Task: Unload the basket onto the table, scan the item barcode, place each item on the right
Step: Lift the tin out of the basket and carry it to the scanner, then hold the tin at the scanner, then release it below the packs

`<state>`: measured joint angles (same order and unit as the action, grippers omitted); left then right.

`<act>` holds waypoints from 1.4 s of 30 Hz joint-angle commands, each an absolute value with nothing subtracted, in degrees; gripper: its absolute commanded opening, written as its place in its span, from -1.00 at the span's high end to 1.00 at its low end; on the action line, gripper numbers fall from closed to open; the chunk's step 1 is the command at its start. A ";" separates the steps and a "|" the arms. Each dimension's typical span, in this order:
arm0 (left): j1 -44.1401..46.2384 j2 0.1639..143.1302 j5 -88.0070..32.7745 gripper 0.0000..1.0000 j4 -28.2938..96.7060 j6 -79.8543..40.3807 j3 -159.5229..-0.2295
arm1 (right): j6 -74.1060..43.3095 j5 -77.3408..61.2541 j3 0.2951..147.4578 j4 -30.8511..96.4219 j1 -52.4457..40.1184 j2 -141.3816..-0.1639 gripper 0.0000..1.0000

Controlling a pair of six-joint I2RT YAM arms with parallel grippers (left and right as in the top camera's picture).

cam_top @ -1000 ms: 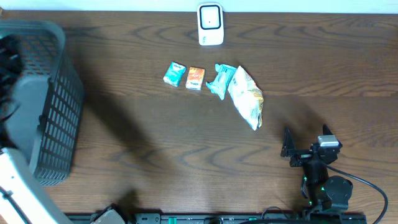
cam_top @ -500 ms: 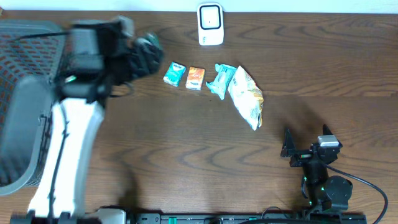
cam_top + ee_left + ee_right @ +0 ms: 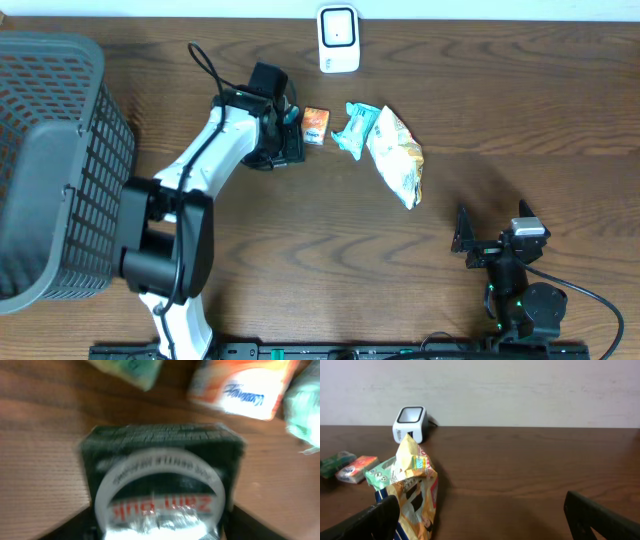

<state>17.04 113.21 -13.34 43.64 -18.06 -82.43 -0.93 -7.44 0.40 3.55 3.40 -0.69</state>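
step in hand: dark box (image 3: 160, 460) on the table beside the orange pack (image 3: 314, 125). left gripper (image 3: 283, 140) straddles it; view blurred, cannot tell if clamped. right gripper (image 3: 493, 232) wide, empty. next, probably: release the box.

Seen from overhead, light falls evenly from above. The dark table (image 3: 300, 230) has a mild sheen, with a faint soft shadow toward 4 o'clock. The white scanner (image 3: 338, 40) at 12 o'clock is almost washed out.

The left wrist view is heavily blurred. The lettering on the black box (image 3: 160, 460) is smeared, and the orange packet (image 3: 245, 385) at 1 o'clock glares white.

The right wrist view is clearer, under a pale, flatly lit wall (image 3: 520, 390). The right gripper (image 3: 481, 510) has dark, soft-edged fingers (image 3: 370, 520) at 7 and 5 o'clock.
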 commanded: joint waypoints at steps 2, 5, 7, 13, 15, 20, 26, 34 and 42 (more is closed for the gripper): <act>16.95 115.00 -12.36 -0.79 43.88 -17.56 -82.89 | -0.56 -7.18 0.32 3.75 2.96 -0.38 -0.99; 16.36 113.97 -12.38 -0.99 43.66 -17.37 -83.55 | -0.56 -7.18 0.32 3.75 2.96 -0.36 -0.99; 15.66 112.77 -12.38 -0.99 43.68 -17.39 -84.07 | -0.56 -7.18 0.32 3.75 2.96 -0.38 -0.99; 12.08 106.10 -12.36 -0.99 44.25 -17.41 -84.38 | -0.56 -7.18 0.32 3.75 2.96 -0.38 -0.99; 10.24 103.07 -12.38 -0.99 45.87 -17.41 -84.38 | -0.56 -7.18 0.32 3.75 2.96 -0.38 -0.99; 7.70 99.50 -12.38 -0.96 52.27 -17.41 -84.36 | -0.56 -7.18 0.32 3.75 2.96 -0.38 -0.99; 7.40 99.59 -12.36 -0.96 52.88 -17.41 -84.36 | -0.56 -7.18 0.32 3.75 2.96 -0.38 -0.99; 7.40 99.59 -12.36 -0.96 52.88 -17.41 -84.36 | -0.56 -7.18 0.32 3.75 2.96 -0.38 -0.98; 7.40 99.59 -12.36 -0.96 52.88 -17.41 -84.36 | -0.56 -7.18 0.32 3.75 2.96 -0.38 -0.99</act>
<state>7.55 99.35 -13.10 52.53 -17.96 -83.61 -0.93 -7.44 0.40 3.55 3.40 -0.69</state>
